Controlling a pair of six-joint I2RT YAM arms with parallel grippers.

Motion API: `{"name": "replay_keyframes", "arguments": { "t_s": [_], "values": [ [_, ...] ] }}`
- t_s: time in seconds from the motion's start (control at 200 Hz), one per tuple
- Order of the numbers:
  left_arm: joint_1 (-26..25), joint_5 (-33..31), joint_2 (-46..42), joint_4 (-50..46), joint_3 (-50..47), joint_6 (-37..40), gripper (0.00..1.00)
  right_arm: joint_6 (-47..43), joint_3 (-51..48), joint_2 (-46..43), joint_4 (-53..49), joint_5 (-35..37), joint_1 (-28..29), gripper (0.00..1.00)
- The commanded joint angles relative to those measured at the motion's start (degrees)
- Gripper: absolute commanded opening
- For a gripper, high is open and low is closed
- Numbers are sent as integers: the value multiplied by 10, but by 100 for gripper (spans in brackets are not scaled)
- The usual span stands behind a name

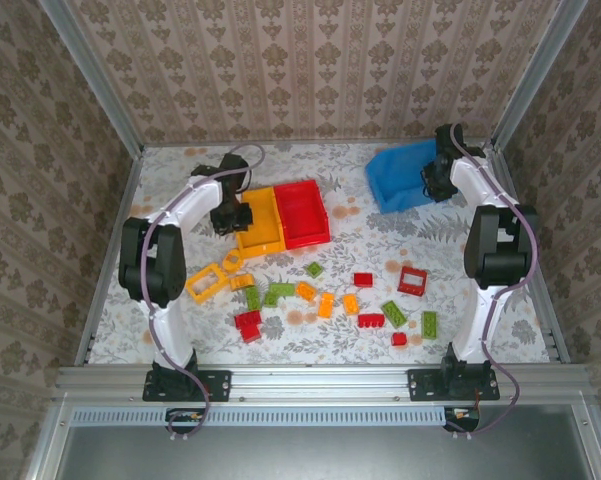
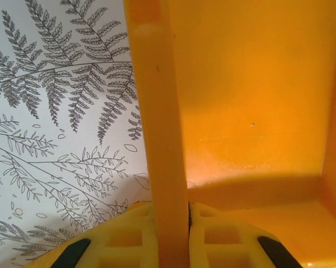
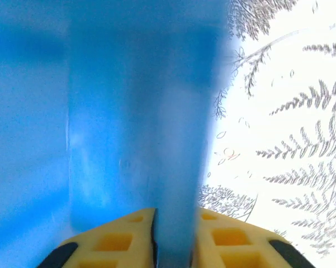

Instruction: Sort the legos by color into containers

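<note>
We're basically at square one on the actual sorting. All the legos point(image 1: 351, 303) are out on the desk point(image 1: 450, 250), scattered in a loose band on the near side of the bins. There's an orange frame point(image 1: 208, 282) on the left and a red frame point(image 1: 412, 281) over on the right. Between them it's a jumble, e.g. a green plate point(image 1: 393, 313), a red brick point(image 1: 371, 320) and an orange brick point(image 1: 326, 305). As far as we can see, not one piece is in a container.

Right now we're handling the containers. Our left gripper point(image 2: 169, 211) is clamped tight on the left side wall of the yellow bin point(image 2: 257, 100), with one finger outside and one inside. The bit of bin floor in the wrist view looks bare. That bin sits flat, touching the red bin point(image 1: 302, 212) on its right, and the red one looks empty too. Our right gripper point(image 3: 176, 215) is pinched onto a wall of the blue bin point(image 3: 45, 111) at the far right corner of the desk. From above that bin looks tipped up rather than lying flat. We can't see its whole inside.

Our guess is that this is setup, getting the bins to where both arms can reach. So everything is left to do: reds into the red bin, orange-yellows into the yellow one, and presumably greens into the blue since it's the one left over. Both grippers have to let go of the bins before any brick gets picked.
</note>
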Motion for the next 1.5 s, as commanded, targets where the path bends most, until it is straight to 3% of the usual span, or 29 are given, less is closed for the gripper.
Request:
{"name": "replay_keyframes", "arguments": {
  "t_s": [0.0,0.175,0.255,0.46,0.785,0.975,1.095,1.26,1.495],
  "values": [
    [3,-12,21,-27,55,18,0,-131,15,-2,-50,19,1,14],
    [15,-23,67,-45,125,64,0,-326,9,-17,-53,-18,13,9],
    [19,-24,82,-50,148,87,0,-406,-14,-35,-33,-68,20,8],
    [23,-16,108,-57,180,120,0,-517,-6,-44,-66,-117,49,11],
    [20,0,118,-50,174,118,0,-536,107,45,-117,-113,108,11],
    [18,1,117,-50,168,118,0,-529,142,75,-127,-102,114,11],
    [18,-10,114,-52,165,114,0,-530,158,78,-133,-97,114,19],
    [20,-28,105,-59,167,102,25,-525,166,67,-138,-95,114,36],
    [20,-43,65,-66,171,83,39,-516,168,26,-136,-92,114,47]
  ]
}}
